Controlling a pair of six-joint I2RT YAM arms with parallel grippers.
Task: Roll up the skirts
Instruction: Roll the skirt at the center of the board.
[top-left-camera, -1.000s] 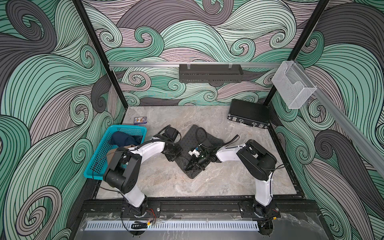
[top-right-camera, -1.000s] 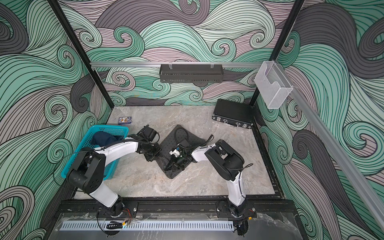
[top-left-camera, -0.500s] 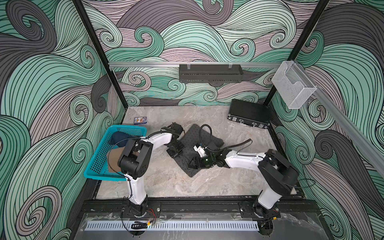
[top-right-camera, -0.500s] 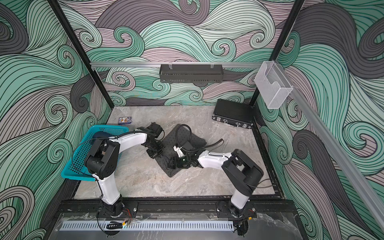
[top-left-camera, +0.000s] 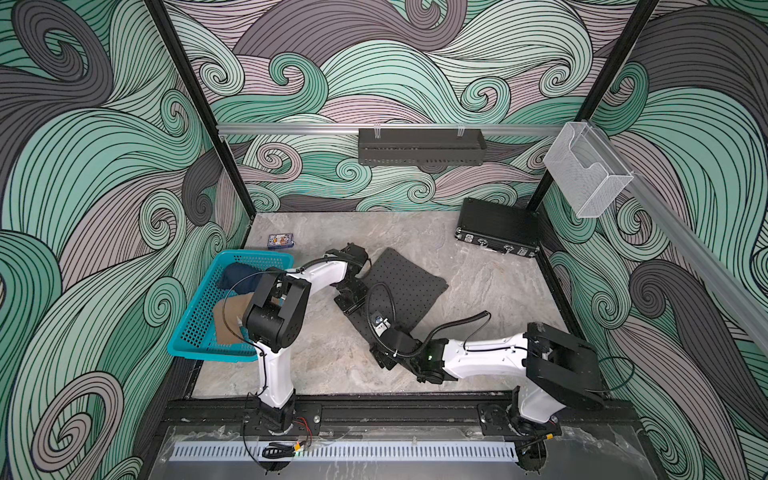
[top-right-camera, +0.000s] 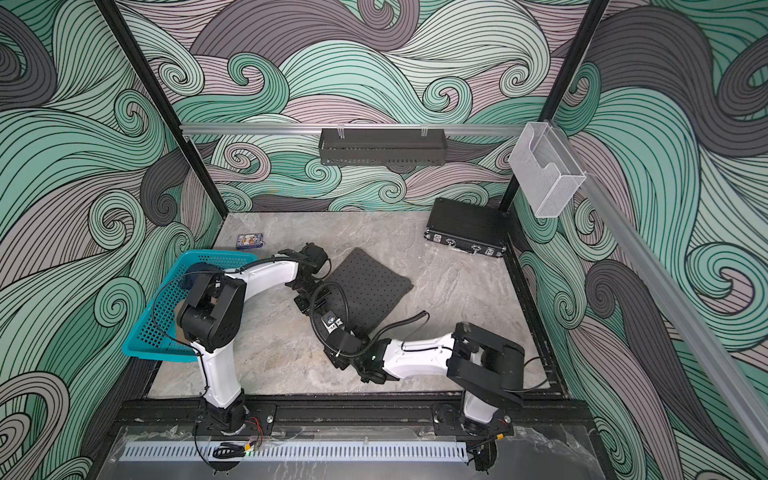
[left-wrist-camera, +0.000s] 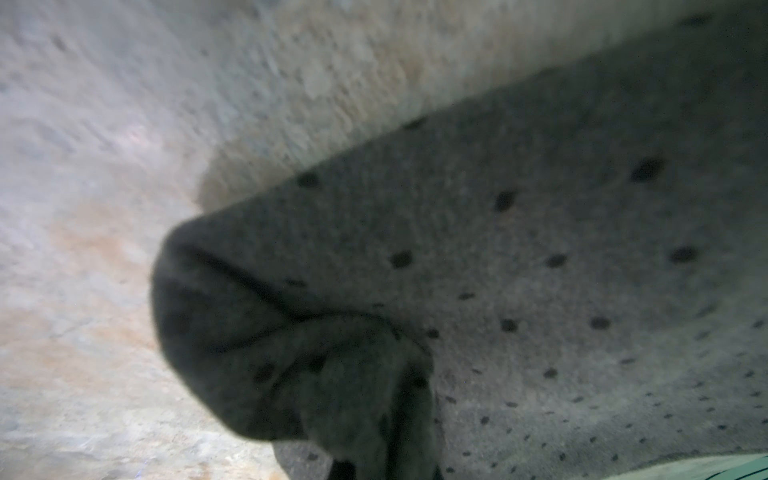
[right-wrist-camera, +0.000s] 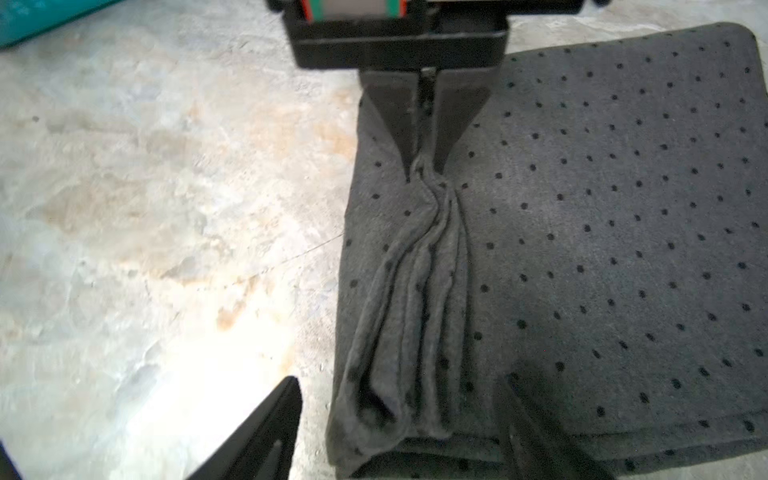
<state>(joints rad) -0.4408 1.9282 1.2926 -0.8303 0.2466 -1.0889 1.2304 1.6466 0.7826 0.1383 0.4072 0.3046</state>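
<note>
The dark grey dotted skirt (top-left-camera: 401, 286) (top-right-camera: 368, 291) lies folded flat mid-table. A bunched ridge (right-wrist-camera: 419, 291) runs along its left edge. My left gripper (top-left-camera: 351, 298) (top-right-camera: 305, 300) (right-wrist-camera: 424, 164) is shut on the far end of that ridge, cloth pinched between its tips. My right gripper (top-left-camera: 369, 332) (top-right-camera: 323, 332) (right-wrist-camera: 401, 419) is open at the near end, fingers (right-wrist-camera: 266, 432) either side of the skirt's corner. The left wrist view shows the gathered skirt (left-wrist-camera: 540, 249) close up. The denim skirt (top-left-camera: 241, 276) and tan skirt (top-left-camera: 226, 324) lie in the basket.
The teal basket (top-left-camera: 195, 336) (top-right-camera: 145, 336) sits at the table's left edge beside the left arm. A black hard case (top-left-camera: 496, 226) stands at the back right. A small card box (top-left-camera: 281, 240) lies at the back left. A black shelf (top-left-camera: 419, 145) and clear holder (top-left-camera: 586, 174) hang on the walls.
My right gripper has opened, let go of the dotted skirt and drawn back toward the near end, its arm now stretched low. My left gripper stays shut on the cloth.
</note>
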